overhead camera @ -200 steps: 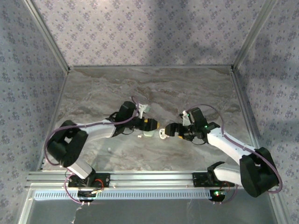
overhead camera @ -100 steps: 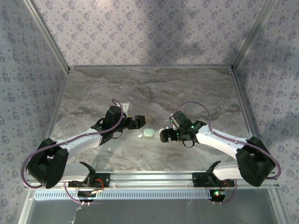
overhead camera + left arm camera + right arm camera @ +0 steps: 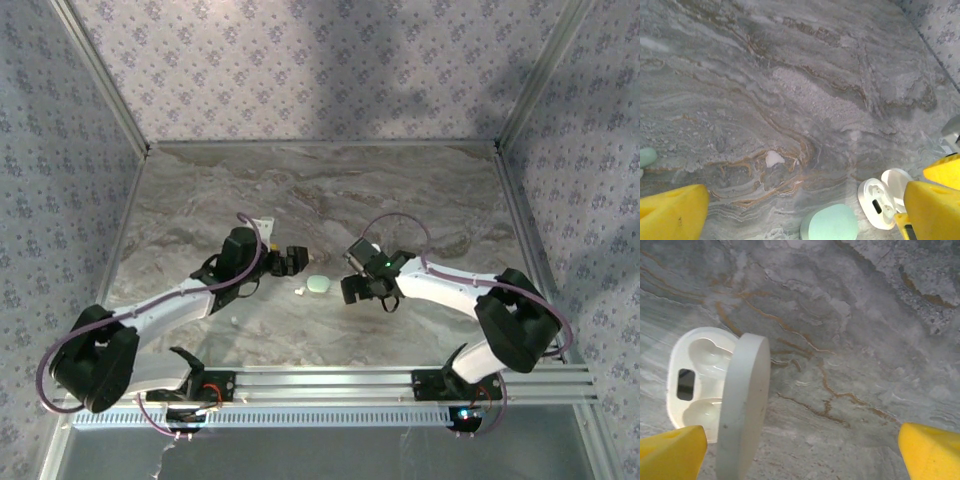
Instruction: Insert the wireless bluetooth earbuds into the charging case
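Note:
The white charging case [image 3: 697, 377] lies open on the marble, its lid [image 3: 742, 410] standing up and both wells looking empty. It also shows at the lower right of the left wrist view as the white case [image 3: 880, 200]. One tiny white earbud [image 3: 774, 158] lies loose on the marble, a white speck [image 3: 298, 292] from above. My left gripper [image 3: 800, 212] [image 3: 292, 260] is open above the table, left of the cases. My right gripper [image 3: 800, 452] is open with the white case by its left finger [image 3: 352, 288]. Neither holds anything.
A closed mint-green case [image 3: 832, 223] lies between the two grippers [image 3: 319, 285]. A small mint piece [image 3: 646, 156] sits at the left edge of the left wrist view. Another pale speck [image 3: 234, 321] lies nearer the arm bases. Patterned walls [image 3: 100, 180] enclose the table.
My left gripper has opened, pulled back to the left and left the mint-green case lying on the table. My right gripper has turned and come down over the white case.

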{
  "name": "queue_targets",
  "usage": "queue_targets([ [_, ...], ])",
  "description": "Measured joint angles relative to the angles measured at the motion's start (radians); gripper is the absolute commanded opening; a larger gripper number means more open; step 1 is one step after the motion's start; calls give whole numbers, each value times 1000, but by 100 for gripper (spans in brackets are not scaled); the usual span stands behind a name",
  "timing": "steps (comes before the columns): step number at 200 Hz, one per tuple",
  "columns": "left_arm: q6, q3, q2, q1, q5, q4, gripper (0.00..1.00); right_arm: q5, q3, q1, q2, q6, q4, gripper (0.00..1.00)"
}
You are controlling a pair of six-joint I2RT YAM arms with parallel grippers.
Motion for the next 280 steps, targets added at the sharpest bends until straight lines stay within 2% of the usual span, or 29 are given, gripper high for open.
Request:
queue_targets([
  [43,8,-18,-63,0,-22,-2,100,62,15,5,11,15,-45,100],
  [148,8,-31,-69,0,-26,-13,100,170,56,-9,16,18,-142,100],
  [231,8,-34,-71,0,-26,-13,100,181,90,-50,34,3,-161,100],
  [280,8,-48,-96,0,-29,-13,100,151,95,-25,-19,-10,-162,100],
])
